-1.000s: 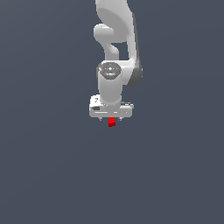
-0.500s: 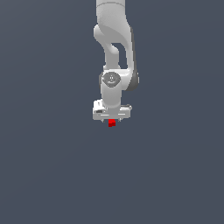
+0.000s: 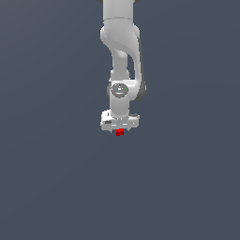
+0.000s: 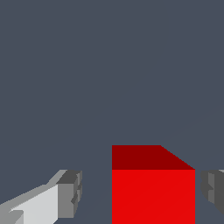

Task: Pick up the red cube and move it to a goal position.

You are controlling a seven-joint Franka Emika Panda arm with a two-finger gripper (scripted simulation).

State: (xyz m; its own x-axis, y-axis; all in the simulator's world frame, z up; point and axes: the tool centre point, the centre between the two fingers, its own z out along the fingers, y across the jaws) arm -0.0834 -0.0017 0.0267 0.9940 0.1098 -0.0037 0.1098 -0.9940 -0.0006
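Observation:
The red cube (image 3: 120, 132) is tiny and sits just under the white gripper (image 3: 119, 128) in the exterior view. In the wrist view the cube (image 4: 153, 188) lies between the two grey fingertips, one of them (image 4: 70, 192) apart from it with a clear gap. The other fingertip (image 4: 212, 190) is close to the cube's opposite side, with a narrow gap. The gripper (image 4: 140, 192) is open around the cube and does not grip it. The cube's lower part is cut off by the frame edge.
The white arm (image 3: 123, 56) comes down from the top of the exterior view. Around the cube there is only a plain dark grey surface (image 3: 56, 178).
The hand has come down a little over the cube and the arm's upper links have shifted. The cube has stayed in place.

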